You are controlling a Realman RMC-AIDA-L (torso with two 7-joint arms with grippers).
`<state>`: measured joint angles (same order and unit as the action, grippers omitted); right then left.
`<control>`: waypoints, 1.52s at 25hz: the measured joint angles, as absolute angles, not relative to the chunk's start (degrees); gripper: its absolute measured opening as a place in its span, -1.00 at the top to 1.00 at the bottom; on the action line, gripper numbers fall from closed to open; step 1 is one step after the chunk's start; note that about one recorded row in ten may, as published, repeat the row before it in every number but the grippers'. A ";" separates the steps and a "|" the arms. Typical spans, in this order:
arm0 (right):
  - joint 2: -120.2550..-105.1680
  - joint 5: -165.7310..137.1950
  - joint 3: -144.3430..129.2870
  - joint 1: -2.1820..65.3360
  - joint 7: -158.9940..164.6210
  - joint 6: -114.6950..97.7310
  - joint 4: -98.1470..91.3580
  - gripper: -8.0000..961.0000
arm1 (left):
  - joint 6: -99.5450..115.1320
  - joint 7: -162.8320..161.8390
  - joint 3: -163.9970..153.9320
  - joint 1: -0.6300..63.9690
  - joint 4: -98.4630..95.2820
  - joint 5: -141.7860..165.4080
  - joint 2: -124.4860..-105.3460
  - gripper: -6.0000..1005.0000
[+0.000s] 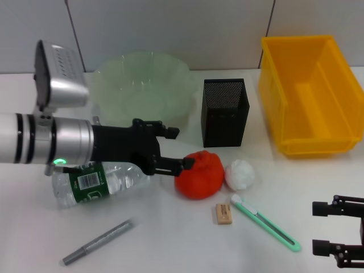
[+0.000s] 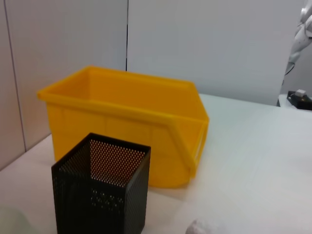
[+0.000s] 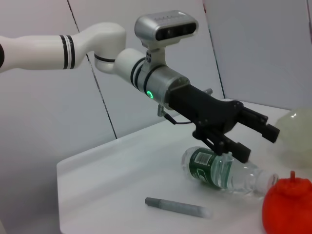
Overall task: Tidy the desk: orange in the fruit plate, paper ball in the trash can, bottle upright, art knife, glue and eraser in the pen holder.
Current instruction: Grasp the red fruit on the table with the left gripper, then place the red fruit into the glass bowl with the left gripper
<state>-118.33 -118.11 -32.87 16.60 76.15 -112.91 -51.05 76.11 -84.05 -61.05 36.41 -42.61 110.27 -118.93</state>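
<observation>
2 hands were in view. The left hand (image 1: 175,149) reached in from the left above the table (image 1: 170,239), fingers spread wide and holding nothing, its tips just beside the orange (image 1: 199,174) and over the neck end of the bottle (image 1: 99,182). In the right wrist view the same hand (image 3: 256,139) hung open above the bottle (image 3: 222,170), apart from it.

The bottle lay on its side, green label up, cap end toward the orange. The orange sat on the table, near the front of the pale green fruit plate (image 1: 142,85) but not in it. The paper ball (image 1: 240,174) rested just beside the orange, on its right. The eraser (image 1: 224,214) lay in front of both, with the art knife (image 1: 264,222), green handled, slanting away just to its right. The glue (image 1: 96,243), a grey stick, lay well apart at the near left.

The black mesh pen holder (image 1: 224,112) stood upright behind the orange; the yellow trash can (image 1: 307,94) stood to its right.

The right hand (image 1: 341,230) sat at the near right edge, fingers apart, holding nothing.
</observation>
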 joint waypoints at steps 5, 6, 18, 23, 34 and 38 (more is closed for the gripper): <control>-117.94 -118.15 -31.66 15.96 76.19 -113.03 -51.13 -0.55 | 69.54 -82.89 -68.91 36.27 -39.65 105.02 -119.10 -0.50; -117.92 -118.16 -31.34 15.86 76.20 -113.07 -51.13 -0.55 | 67.90 -82.57 -70.78 36.00 -39.42 103.46 -119.09 -0.50; -118.14 -118.22 -30.62 15.10 76.27 -112.94 -51.16 -0.55 | 50.88 -81.86 -89.22 34.55 -39.32 92.88 -119.16 -0.48; -118.28 -118.22 -30.44 15.03 76.29 -112.66 -51.16 -0.55 | 49.57 -81.82 -90.86 34.54 -39.38 91.91 -119.18 -0.47; -118.34 -117.94 -28.24 15.03 76.12 -112.78 -51.15 -0.55 | 49.80 -81.99 -91.67 34.05 -39.63 91.81 -119.18 -0.24; -118.40 -117.89 -28.25 15.01 76.12 -112.74 -51.15 -0.55 | 49.92 -82.29 -91.50 33.94 -39.93 91.70 -119.18 -0.07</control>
